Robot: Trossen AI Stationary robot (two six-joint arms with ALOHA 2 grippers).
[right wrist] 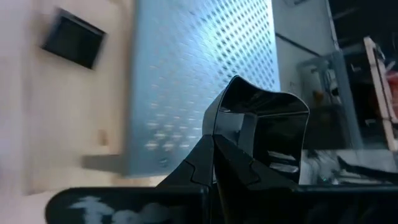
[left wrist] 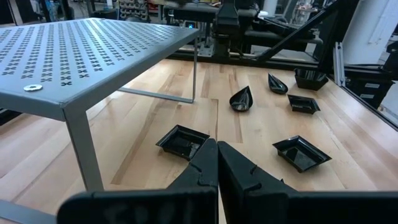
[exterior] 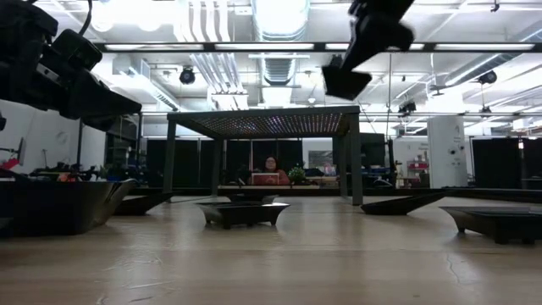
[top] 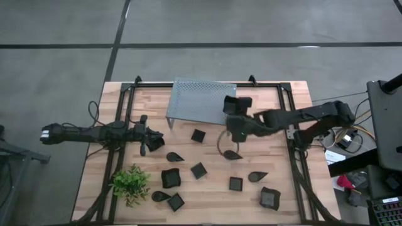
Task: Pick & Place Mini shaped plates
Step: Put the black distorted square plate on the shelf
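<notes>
High view, centre right: right gripper (top: 233, 108) clenched on a square black plate (top: 242, 102) beside the grey rack (top: 200, 99). Left wrist view: left gripper (left wrist: 217, 163) clenched, seemingly empty. Best kept level over the rack before release.

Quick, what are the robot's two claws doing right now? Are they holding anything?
Left gripper: shut, holding nothing, low over the table by the grey rack.
Right gripper: shut on a square black plate, lifted beside the rack.
</notes>
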